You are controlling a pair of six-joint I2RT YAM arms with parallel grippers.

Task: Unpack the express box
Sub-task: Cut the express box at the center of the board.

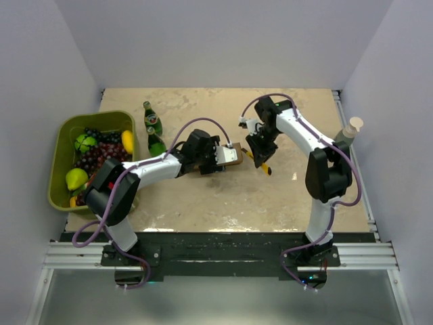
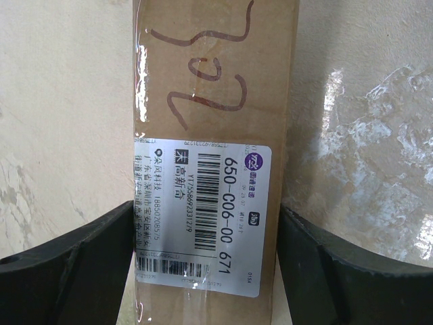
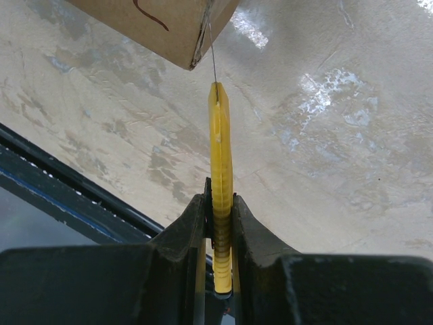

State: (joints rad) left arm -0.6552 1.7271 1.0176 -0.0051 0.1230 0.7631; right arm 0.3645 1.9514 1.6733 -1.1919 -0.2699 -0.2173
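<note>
The express box (image 1: 232,157) is a brown carton lying on the table's middle, with a white shipping label facing up. In the left wrist view the express box (image 2: 216,81) runs away from the camera with "702" handwritten on it. My left gripper (image 2: 206,261) has a finger against each long side and is shut on it. My right gripper (image 3: 220,203) is shut on a slim yellow utility knife (image 3: 220,149). The knife's thin blade touches the lower corner edge of the box (image 3: 155,20). In the top view the right gripper (image 1: 259,150) is just right of the box.
A green bin (image 1: 67,125) of fruit stands at the far left. Two green bottles (image 1: 153,120) stand just left of the box, behind my left arm. A beige object (image 1: 350,130) stands at the table's right edge. The black front rail (image 3: 61,183) lies below the knife.
</note>
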